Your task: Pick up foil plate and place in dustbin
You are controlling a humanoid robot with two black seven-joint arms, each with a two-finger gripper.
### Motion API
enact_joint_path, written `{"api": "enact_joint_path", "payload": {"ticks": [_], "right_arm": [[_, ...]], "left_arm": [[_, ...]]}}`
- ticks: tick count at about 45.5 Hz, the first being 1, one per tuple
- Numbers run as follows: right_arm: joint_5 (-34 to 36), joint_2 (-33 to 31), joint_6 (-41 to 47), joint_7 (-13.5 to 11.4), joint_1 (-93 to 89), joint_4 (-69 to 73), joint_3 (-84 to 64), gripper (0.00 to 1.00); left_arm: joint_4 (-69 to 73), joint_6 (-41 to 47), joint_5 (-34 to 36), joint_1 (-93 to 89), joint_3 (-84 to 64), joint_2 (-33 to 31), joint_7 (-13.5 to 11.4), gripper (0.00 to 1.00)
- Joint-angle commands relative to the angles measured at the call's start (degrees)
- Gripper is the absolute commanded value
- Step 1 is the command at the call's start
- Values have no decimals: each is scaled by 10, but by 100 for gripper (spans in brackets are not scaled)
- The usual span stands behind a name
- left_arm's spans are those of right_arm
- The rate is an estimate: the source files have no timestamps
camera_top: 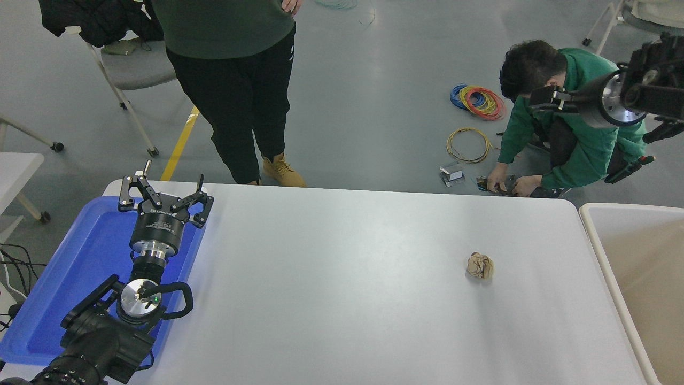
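Two grippers showed: the left gripper (163, 193) hung spread wide and empty over the blue tray (80, 267); the right gripper (545, 99), grip unclear, hovered high beyond the dustbin (604, 251). Foil plate unseen; paper ball (480, 266) left of the dustbin.

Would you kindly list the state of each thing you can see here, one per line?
Left hand: open, empty, parked over the blue tray.
Right hand: raised at the right edge, above floor level beyond the table; open or shut unclear.
Blue tray: flat on the table's left end.
Paper ball: crumpled, lying alone on the table.
Dustbin: open-topped, beside the table's right end.
Foil plate: not visible.
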Motion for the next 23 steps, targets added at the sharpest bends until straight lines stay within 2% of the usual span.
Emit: {"api": "enact_joint_path", "payload": {"ticks": [1, 13, 23], "right_arm": [[0, 13, 106, 1, 63, 75, -50, 100], [0, 10, 136, 0, 103, 161, -54, 100], [-1, 12, 221, 0, 137, 199, -54, 100]], "left_arm": [[0, -1, 0, 0, 0, -1, 0, 100], [0, 0, 0, 0, 0, -1, 0, 100], [0, -1, 0, 0, 0, 0, 0, 100]]}}
